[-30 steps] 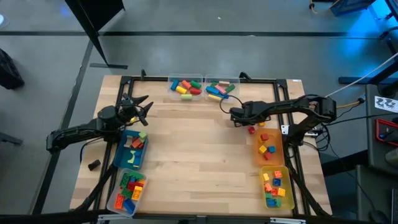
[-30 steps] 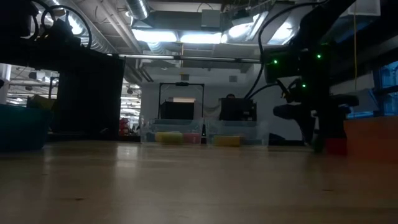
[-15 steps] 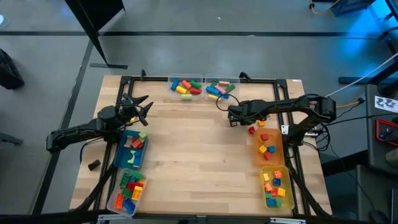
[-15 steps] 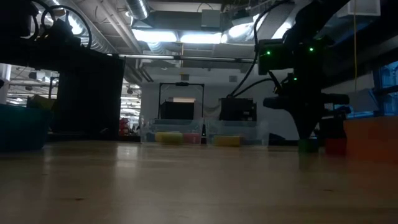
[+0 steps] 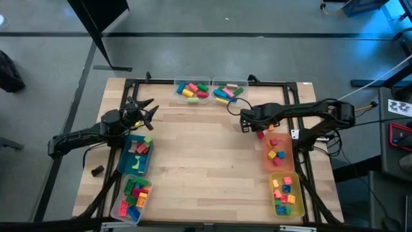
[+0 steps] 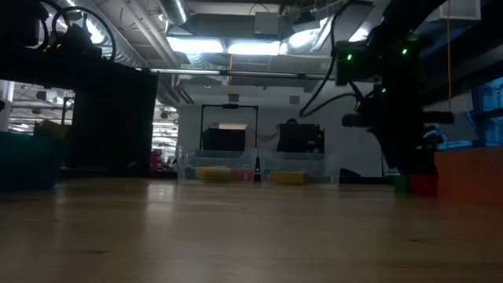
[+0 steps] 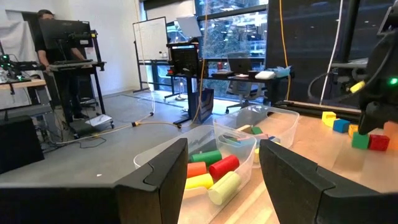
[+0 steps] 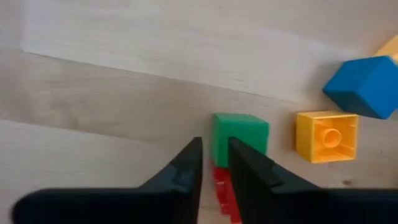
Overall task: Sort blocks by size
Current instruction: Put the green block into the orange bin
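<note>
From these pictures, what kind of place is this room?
Probably a robotics lab or workshop: a wooden table in a metal frame, a whiteboard, standing desks with monitors, and exposed ceiling ducts.

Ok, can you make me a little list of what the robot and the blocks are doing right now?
right gripper: low over the table by the orange bin, fingers nearly together, nothing seen held
green block: on the wood just past the fingertips
red block: lying next to the green one
yellow block: beside the green one, apart from it
blue block: a little beyond the yellow one
left gripper: open, waiting over the table just beyond the blue bin
far clear bins: hold longer blocks
</note>
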Motion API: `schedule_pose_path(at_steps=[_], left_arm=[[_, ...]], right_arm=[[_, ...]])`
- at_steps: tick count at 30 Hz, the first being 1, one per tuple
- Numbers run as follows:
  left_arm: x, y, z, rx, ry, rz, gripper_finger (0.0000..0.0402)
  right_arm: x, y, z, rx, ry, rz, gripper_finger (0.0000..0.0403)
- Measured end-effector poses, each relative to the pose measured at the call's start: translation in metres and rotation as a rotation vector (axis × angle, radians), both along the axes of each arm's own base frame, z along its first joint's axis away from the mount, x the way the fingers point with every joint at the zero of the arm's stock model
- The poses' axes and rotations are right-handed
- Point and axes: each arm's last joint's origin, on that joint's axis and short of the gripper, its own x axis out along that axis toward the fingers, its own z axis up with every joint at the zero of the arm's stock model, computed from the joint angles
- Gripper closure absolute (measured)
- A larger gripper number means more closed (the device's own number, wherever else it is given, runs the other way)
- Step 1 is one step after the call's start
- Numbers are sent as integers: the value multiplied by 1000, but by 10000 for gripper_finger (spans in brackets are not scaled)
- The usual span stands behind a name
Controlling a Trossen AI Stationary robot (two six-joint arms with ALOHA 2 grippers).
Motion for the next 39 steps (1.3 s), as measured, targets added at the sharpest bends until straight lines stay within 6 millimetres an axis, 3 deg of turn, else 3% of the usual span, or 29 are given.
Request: schedule_pose_path(at_steps=[7, 14, 29, 39], left_arm=[[0, 0, 0, 0, 0, 0, 217], [0, 0, 0, 0, 0, 0, 217], [0, 0, 0, 0, 0, 0, 217], [0, 0, 0, 0, 0, 0, 217]], right_arm=[[-7, 1, 6, -24, 20, -6, 238], [-12, 2, -10, -18, 6, -11, 176], [-16, 3, -21, -17, -21, -59, 180], [-15, 4, -20, 10, -37, -57, 270]])
